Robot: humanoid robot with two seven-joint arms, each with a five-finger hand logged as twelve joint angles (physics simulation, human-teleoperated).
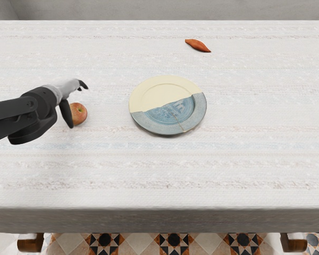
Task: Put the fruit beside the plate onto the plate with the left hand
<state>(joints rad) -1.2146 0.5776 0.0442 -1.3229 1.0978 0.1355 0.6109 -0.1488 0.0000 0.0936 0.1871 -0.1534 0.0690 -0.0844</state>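
Head view: apple [79, 113] on table [212, 164] beside plate [167, 104]; left hand [68, 94] spread beside it.

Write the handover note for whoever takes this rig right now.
Left hand: open, fingers spread, right beside the small round red-yellow apple; no grasp yet.
Right hand: not in view.
The apple sits on the white tablecloth, left of the round cream-and-blue plate and apart from it.
An orange elongated vegetable lies at the far side; it is not the target.
Done: approach only.
Left: grasp, lift, carry right, set the apple on the plate.
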